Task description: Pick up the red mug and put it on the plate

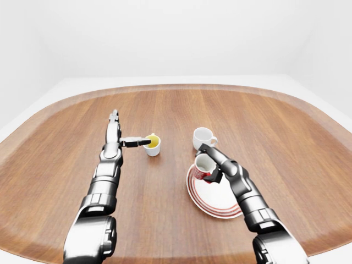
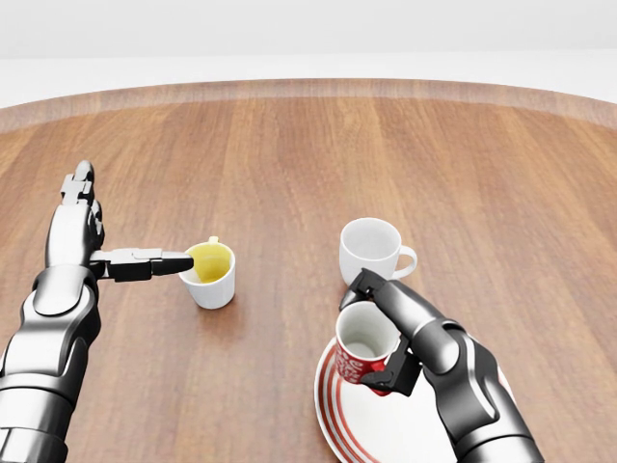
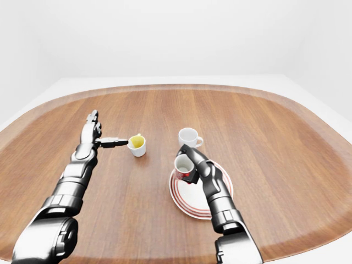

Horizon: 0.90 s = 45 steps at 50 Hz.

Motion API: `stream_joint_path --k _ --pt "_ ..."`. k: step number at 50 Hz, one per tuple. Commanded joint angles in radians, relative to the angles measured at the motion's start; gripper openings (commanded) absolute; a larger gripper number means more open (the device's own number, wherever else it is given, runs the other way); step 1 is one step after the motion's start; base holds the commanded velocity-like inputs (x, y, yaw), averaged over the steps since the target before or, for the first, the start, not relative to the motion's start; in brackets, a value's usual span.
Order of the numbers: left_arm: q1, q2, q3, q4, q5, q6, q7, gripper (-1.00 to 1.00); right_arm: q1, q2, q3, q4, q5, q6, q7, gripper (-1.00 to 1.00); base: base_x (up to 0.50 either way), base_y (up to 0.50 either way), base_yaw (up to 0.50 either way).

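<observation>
My right hand (image 2: 384, 333) is shut on the red mug (image 2: 362, 347), which is white inside and stands upright. The mug hangs over the left part of the white plate with red rings (image 2: 337, 415), at the lower right of the head view. I cannot tell whether the mug's base touches the plate. My left hand (image 2: 106, 241) is open at the left, its fingers straight. One finger points right and its tip hovers in front of the rim of a white cup with a yellow inside (image 2: 210, 273).
A plain white mug (image 2: 371, 249) with its handle to the right stands just above the plate, close to my right hand. The wooden table (image 1: 165, 110) is round-edged and wide, with a white floor beyond it.
</observation>
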Motion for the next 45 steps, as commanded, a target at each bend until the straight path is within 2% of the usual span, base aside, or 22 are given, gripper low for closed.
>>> stream_joint_path --k 1,10,21,28,34,39,45 --pt "0.007 -0.002 0.000 -0.020 0.002 0.011 0.001 1.00 0.006 -0.015 -0.011 0.007 -0.047 0.000 -0.016 -1.00 0.00 0.00 0.00" --pt "0.006 -0.004 -0.001 -0.016 0.003 0.010 0.002 1.00 0.017 -0.023 -0.017 0.018 -0.048 0.000 -0.026 -1.00 0.00 0.00 0.00" --pt "-0.007 -0.003 -0.002 0.012 0.004 -0.004 0.001 1.00 0.027 -0.040 -0.029 0.045 -0.037 0.000 -0.038 -1.00 0.00 0.00 0.00" --pt "-0.002 -0.002 -0.001 0.000 0.003 0.002 0.001 1.00 0.022 -0.052 -0.035 0.082 -0.026 0.000 -0.055 -1.00 0.00 0.00 0.00" --pt "-0.005 -0.002 -0.001 0.012 0.003 -0.006 0.002 1.00 0.023 -0.062 -0.039 0.097 -0.021 0.000 -0.061 -1.00 0.00 0.00 0.00" --pt "0.006 -0.004 -0.002 -0.008 0.003 0.003 0.003 1.00 0.026 -0.067 -0.042 0.101 -0.016 0.000 -0.064 -1.00 0.00 0.00 0.00" --pt "-0.007 -0.002 0.000 0.027 0.002 -0.017 0.002 1.00 0.017 -0.073 -0.045 0.140 -0.007 0.000 -0.080 -1.00 0.00 0.00 0.00"
